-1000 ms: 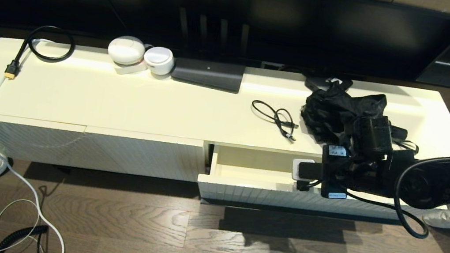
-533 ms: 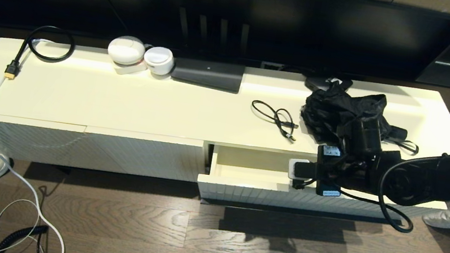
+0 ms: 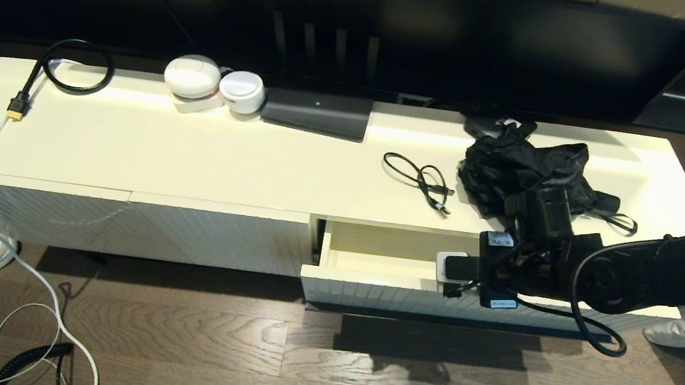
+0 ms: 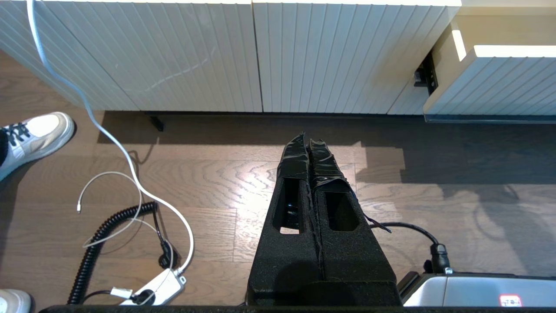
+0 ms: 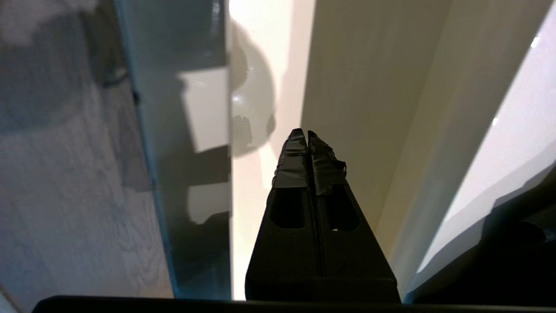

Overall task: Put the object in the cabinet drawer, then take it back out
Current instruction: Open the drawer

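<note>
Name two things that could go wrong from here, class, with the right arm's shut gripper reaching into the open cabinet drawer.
1. The right gripper is shut with nothing between its fingers and sits close to the cabinet drawer walls; a stray move could knock the front or inner wall.
2. The arm's looping black cable hangs over the drawer front and might snag on its edge.

The left gripper is parked over the floor.

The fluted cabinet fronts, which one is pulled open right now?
The rightmost one, the cabinet drawer: it juts forward, showing its cream inside; the two fluted panels left of it sit flush.
</note>
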You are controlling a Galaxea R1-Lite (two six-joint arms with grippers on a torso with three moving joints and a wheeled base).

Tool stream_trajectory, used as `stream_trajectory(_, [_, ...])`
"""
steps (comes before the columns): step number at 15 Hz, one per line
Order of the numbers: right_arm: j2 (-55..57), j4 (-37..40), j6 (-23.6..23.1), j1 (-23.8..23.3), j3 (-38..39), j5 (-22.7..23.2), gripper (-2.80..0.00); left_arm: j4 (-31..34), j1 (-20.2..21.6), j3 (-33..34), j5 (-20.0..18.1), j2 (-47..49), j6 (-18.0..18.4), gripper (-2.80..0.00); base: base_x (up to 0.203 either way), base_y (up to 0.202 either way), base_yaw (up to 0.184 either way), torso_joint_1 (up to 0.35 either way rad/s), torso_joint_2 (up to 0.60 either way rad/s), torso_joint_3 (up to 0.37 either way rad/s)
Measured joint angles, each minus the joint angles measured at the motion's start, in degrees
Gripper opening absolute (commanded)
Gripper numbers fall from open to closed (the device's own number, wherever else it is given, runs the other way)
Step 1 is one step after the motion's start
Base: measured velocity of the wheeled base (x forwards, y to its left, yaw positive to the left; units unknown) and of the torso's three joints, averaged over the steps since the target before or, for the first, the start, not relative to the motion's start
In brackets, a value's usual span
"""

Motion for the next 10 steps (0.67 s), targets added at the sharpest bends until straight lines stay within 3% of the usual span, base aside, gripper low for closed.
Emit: stream_trajectory(10, [-2.5, 2.1, 0.7, 1.4, 5.4, -0.2, -2.8, 0.0, 0.0, 0.0, 0.0, 0.0, 0.0, -2.8, 0.0, 0.0, 0.0, 0.0, 0.0, 0.0])
